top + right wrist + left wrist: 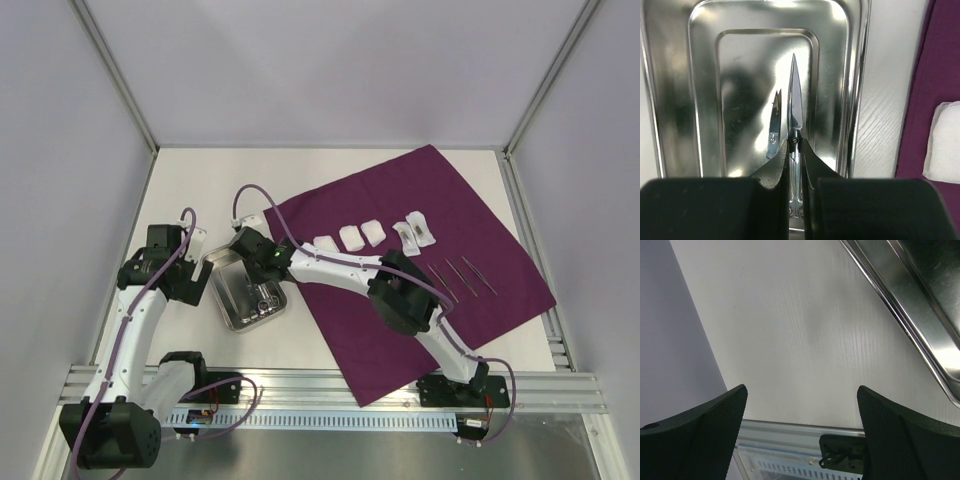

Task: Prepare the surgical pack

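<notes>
A dark purple cloth [420,240] lies spread flat on the table's right half. On it lie several white gauze pads [350,236] and several thin steel instruments [465,275]. A shiny steel tray [232,300] sits left of the cloth, and it fills the right wrist view [675,100]. My right gripper [795,145] is shut on steel scissors [794,100] at their pivot, over the tray; another pair lies beside them. In the top view the right gripper [256,262] is over the tray. My left gripper [802,430] is open and empty left of the tray [920,325].
Grey enclosure walls stand left, right and behind. An aluminium rail [330,385] runs along the near edge, with the arm bases on it. Bare white table [200,190] lies behind the tray.
</notes>
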### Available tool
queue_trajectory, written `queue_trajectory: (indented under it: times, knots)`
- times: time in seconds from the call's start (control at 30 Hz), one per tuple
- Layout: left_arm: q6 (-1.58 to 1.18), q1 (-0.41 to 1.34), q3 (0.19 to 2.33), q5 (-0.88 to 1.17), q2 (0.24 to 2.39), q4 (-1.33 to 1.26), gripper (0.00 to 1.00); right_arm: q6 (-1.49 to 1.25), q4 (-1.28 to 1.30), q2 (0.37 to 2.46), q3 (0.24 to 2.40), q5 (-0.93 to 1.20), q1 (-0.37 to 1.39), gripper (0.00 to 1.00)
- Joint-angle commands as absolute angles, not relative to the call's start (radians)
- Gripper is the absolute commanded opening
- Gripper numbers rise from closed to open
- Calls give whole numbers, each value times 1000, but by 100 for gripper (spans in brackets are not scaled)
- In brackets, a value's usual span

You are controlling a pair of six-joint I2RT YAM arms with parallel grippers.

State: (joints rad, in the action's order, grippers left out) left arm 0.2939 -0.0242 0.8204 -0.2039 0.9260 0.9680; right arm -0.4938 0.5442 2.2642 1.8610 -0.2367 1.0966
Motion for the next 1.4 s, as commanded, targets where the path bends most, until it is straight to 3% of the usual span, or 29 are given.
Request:
queue_trajectory:
  times: [0.0,0.2,0.43,0.7,0.9,1.17,1.37]
  knots:
    - [293,-31,824,-210,904,966,100,-520,534,2292,1876,-278,1097,0]
    - [299,-32,824,-213,894,968,100,-526,540,2301,1876,-285,1098,0]
    - [301,-32,834,-212,896,973,100,-534,558,2286,1893,-278,1098,22]
    - [302,-31,848,-198,890,988,100,-514,543,2174,1879,-267,1097,31]
    - [316,-31,850,-209,879,1005,100,-425,495,1892,1665,-154,1048,37]
    - [307,-32,853,-195,880,1012,100,-359,591,1544,1197,-106,807,42]
    - [299,-31,868,-184,884,1026,100,-293,630,1457,1011,-89,598,42]
